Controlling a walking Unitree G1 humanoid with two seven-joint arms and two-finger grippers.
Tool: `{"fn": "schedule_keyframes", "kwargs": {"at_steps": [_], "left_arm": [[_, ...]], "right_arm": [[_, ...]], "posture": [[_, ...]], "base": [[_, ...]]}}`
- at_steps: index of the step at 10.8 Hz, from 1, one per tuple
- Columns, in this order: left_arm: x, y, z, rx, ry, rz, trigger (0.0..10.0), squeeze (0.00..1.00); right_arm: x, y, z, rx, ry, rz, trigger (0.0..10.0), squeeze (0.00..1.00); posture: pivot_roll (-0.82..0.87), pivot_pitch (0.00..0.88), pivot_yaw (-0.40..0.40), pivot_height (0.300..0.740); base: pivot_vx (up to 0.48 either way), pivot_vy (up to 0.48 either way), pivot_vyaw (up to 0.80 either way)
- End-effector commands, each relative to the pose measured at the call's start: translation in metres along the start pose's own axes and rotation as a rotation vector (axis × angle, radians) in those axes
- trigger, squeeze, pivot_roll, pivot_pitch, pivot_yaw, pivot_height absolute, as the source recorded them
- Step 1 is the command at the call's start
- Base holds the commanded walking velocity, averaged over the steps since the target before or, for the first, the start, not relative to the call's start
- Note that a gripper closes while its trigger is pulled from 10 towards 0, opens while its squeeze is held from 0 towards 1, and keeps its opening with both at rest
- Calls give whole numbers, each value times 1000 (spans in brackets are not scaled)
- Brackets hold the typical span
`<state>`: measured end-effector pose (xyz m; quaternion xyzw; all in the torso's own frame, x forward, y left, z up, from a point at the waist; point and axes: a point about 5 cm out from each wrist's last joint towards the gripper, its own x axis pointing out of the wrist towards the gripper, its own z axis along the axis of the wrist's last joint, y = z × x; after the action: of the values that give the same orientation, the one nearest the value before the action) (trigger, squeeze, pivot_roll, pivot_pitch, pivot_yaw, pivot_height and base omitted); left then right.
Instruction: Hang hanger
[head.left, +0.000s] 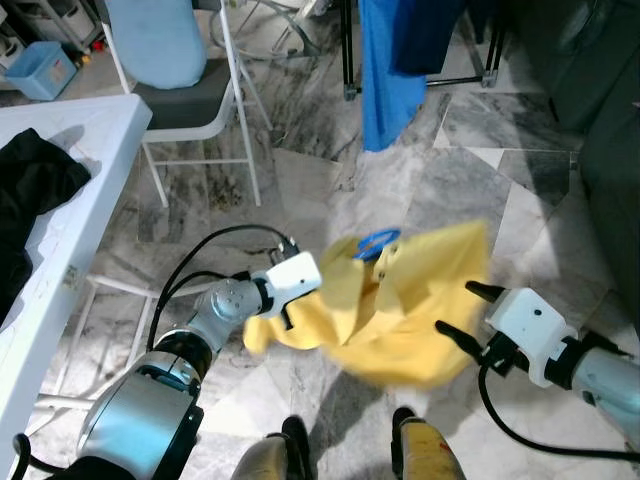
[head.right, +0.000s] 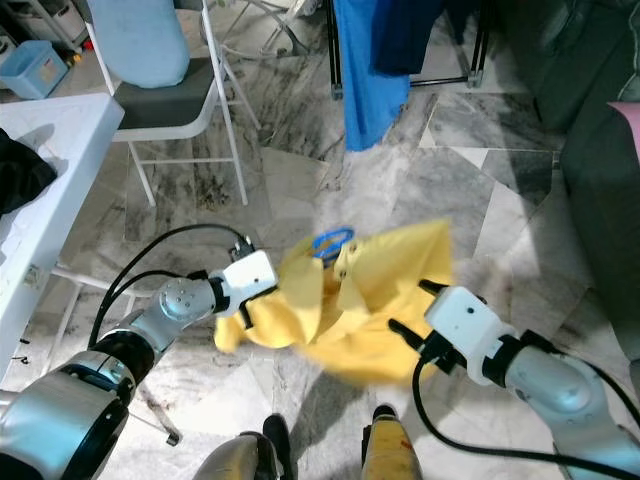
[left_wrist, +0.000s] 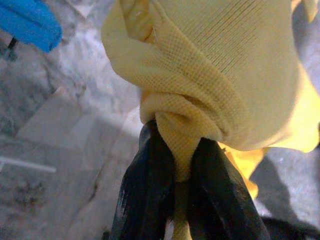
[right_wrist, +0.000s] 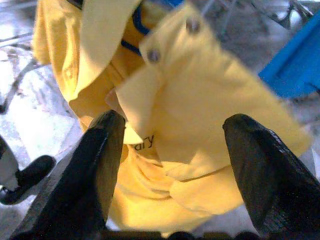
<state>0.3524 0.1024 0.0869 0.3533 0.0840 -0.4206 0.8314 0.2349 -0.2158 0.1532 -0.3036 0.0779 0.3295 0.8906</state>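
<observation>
A blue hanger is sitting inside a yellow shirt, hanging above the marble floor between the two arms. The left gripper is clamping a bunched fold of the shirt's left side. The right gripper is hovering near the shirt's right edge, fingers spread apart. A blue garment is hanging farther off.

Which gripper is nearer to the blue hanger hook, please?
Left. The left gripper pinches the yellow shirt just beside the blue hanger hook; the right gripper stands open, farther off.

shirt between both grippers, table left, chair behind
</observation>
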Motion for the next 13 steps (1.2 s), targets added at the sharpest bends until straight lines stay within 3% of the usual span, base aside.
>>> {"fn": "schedule_keyframes", "kwargs": {"at_steps": [1, 4, 6, 7, 8, 9, 10, 12, 13], "left_arm": [[-6, 4, -9, 13, 49, 8, 0, 0], [-8, -1, -1, 179, -10, -143, 0, 0], [-9, -1, 13, 251, -101, -201, 0, 0], [-8, 1, 19, 268, -131, -202, 0, 0], [-7, 2, 26, 283, -168, -210, 0, 0], [-7, 2, 34, 307, -217, -231, 0, 0], [-8, -1, 37, 316, -249, -270, 0, 0], [-10, -8, 30, 362, -223, -320, 0, 0], [-9, -5, 26, 331, -196, -291, 0, 0]], "right_arm": [[-2, 0, 5, -31, -12, 12, 10000, 1000], [-8, -28, -6, -117, 32, -66, 10000, 1000], [-6, -28, -18, -98, 70, 48, 10000, 1000], [-5, -23, -24, -31, 81, 139, 10000, 1000], [-7, -20, -33, -44, 127, 224, 10000, 1000], [-6, -21, -37, -77, 148, 265, 10000, 914], [-4, -23, -36, -110, 146, 286, 10000, 514], [3, -26, -13, -132, 73, 331, 10000, 490], [3, -26, 5, -123, 12, 352, 10000, 490]], "posture": [[-301, 283, 178, 740], [-291, 286, 182, 740], [-278, 288, 185, 740], [-272, 290, 186, 740], [-261, 291, 189, 740], [-257, 293, 193, 740], [-256, 293, 194, 740], [-253, 292, 195, 740], [-252, 291, 194, 740]], "base": [[0, 0, 0], [0, 0, 0], [0, 0, 0], [0, 0, 0], [0, 0, 0], [0, 0, 0], [0, 0, 0], [0, 0, 0], [0, 0, 0]]}}
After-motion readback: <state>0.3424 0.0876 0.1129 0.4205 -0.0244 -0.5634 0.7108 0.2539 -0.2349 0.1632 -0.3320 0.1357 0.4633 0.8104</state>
